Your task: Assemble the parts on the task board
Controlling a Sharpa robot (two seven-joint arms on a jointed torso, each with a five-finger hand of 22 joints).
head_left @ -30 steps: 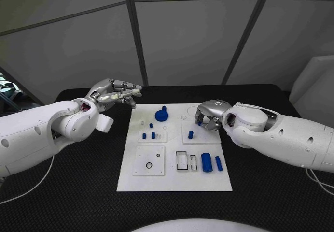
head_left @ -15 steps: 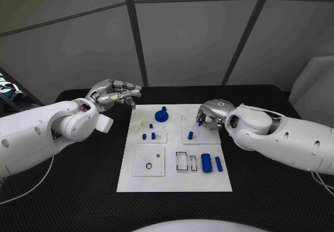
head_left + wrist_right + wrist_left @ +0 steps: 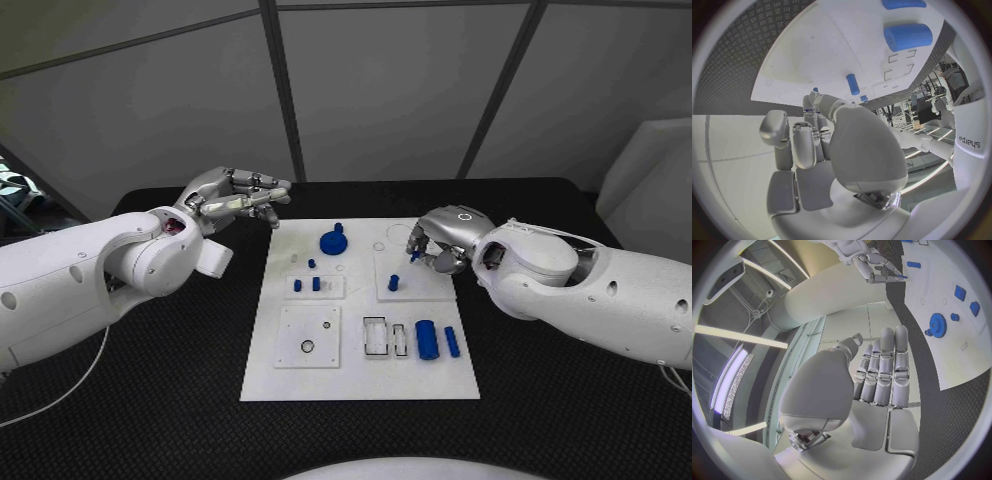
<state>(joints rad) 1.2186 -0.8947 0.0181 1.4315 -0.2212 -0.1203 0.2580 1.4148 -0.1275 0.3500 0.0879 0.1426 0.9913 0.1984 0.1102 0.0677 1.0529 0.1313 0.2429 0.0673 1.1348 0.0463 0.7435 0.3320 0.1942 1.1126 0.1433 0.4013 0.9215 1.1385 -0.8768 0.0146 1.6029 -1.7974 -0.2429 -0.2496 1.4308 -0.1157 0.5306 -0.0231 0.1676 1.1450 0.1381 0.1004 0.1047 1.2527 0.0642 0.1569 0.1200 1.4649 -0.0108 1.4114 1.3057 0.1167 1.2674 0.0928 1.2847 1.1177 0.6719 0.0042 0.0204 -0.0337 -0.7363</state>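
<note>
The right hand (image 3: 437, 240) pinches a small blue peg (image 3: 415, 256) over the board's (image 3: 361, 375) far right, the peg's long axis pointing down. The left hand (image 3: 231, 195) hovers empty off the far left corner, its fingers (image 3: 889, 365) extended together.

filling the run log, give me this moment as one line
left robot hand: empty, fingers extended, off the task board | right robot hand: pinching small blue peg above board | gear, large cylinder: on board

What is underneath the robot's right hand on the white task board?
The right hand hovers over the white task board's far right part, pinching a small blue peg. One upright blue peg stands just near of it. The board surface directly beneath the hand is bare.
</note>
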